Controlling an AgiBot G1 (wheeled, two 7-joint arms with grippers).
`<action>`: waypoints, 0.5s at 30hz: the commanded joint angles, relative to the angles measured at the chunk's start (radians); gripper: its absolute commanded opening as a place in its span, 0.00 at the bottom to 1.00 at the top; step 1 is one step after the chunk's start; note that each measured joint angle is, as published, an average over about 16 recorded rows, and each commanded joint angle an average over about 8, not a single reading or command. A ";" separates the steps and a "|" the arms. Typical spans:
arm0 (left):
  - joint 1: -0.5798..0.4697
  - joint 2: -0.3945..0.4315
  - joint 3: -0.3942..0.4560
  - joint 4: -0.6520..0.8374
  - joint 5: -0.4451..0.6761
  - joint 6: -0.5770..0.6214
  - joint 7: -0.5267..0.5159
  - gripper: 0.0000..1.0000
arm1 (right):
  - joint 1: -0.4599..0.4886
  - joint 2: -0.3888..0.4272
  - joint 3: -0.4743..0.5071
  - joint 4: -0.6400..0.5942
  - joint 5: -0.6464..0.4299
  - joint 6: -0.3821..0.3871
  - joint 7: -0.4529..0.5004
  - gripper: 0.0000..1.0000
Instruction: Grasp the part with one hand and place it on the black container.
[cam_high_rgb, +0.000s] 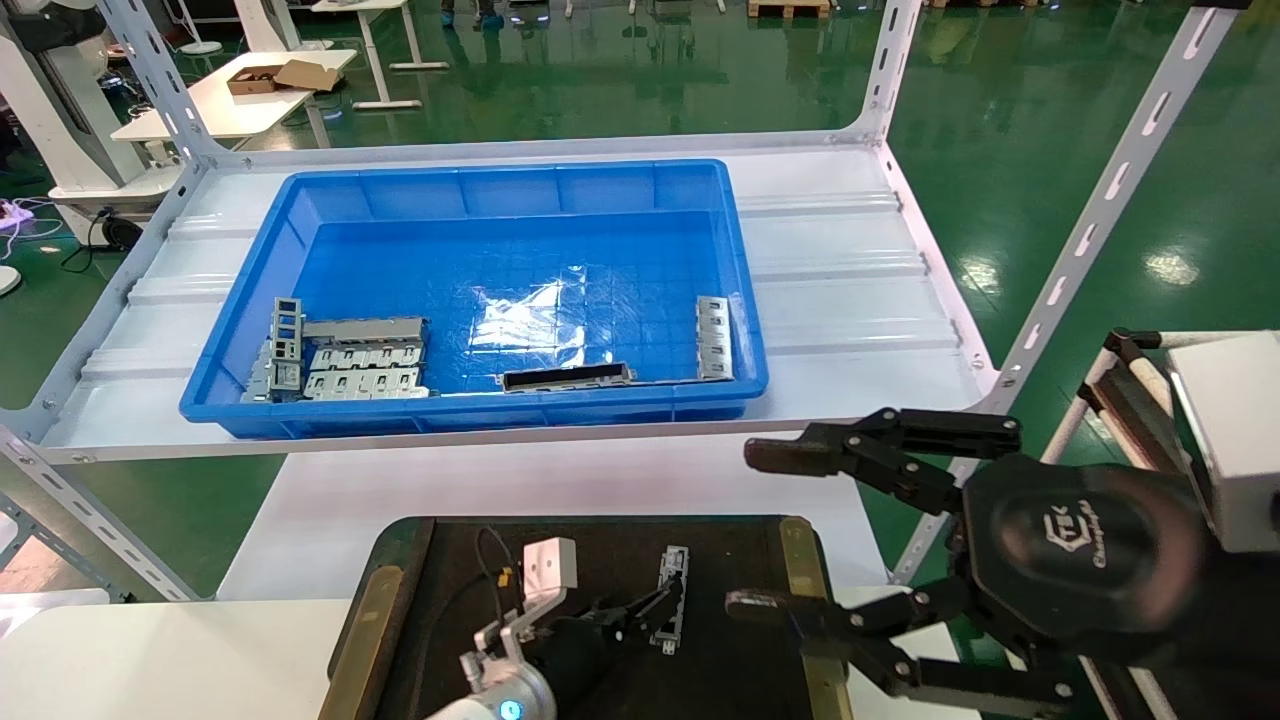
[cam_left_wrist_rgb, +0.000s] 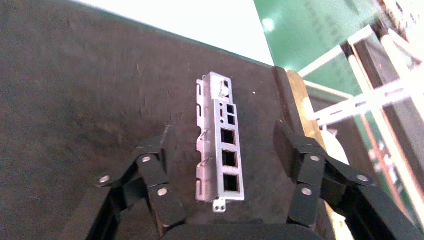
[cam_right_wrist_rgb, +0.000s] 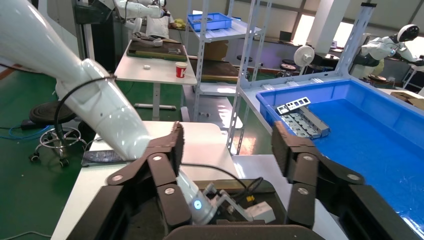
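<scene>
The part (cam_high_rgb: 670, 600) is a slim silver-grey bracket with rectangular cut-outs. It lies flat on the black container (cam_high_rgb: 720, 560), a little right of its middle. In the left wrist view the part (cam_left_wrist_rgb: 220, 145) lies on the container's dark surface (cam_left_wrist_rgb: 75, 90). My left gripper (cam_high_rgb: 655, 610) is low over the container. It is open (cam_left_wrist_rgb: 223, 135), with one finger on each side of the part and neither touching it. My right gripper (cam_high_rgb: 760, 530) is open and empty, held in the air to the right of the container (cam_right_wrist_rgb: 227, 135).
A deep blue bin (cam_high_rgb: 480, 170) sits on the white shelf behind. It holds wider grey slotted plates (cam_high_rgb: 350, 360), a dark bar (cam_high_rgb: 565, 377) and another bracket (cam_high_rgb: 713, 338). A slanted white shelf post (cam_high_rgb: 1100, 200) stands at the right.
</scene>
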 joint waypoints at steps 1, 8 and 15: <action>-0.011 -0.037 0.018 -0.046 0.007 0.003 0.020 1.00 | 0.000 0.000 0.000 0.000 0.000 0.000 0.000 1.00; -0.034 -0.212 0.014 -0.246 0.092 0.062 0.088 1.00 | 0.000 0.000 0.000 0.000 0.000 0.000 0.000 1.00; -0.055 -0.378 -0.046 -0.364 0.147 0.192 0.146 1.00 | 0.000 0.000 0.000 0.000 0.000 0.000 0.000 1.00</action>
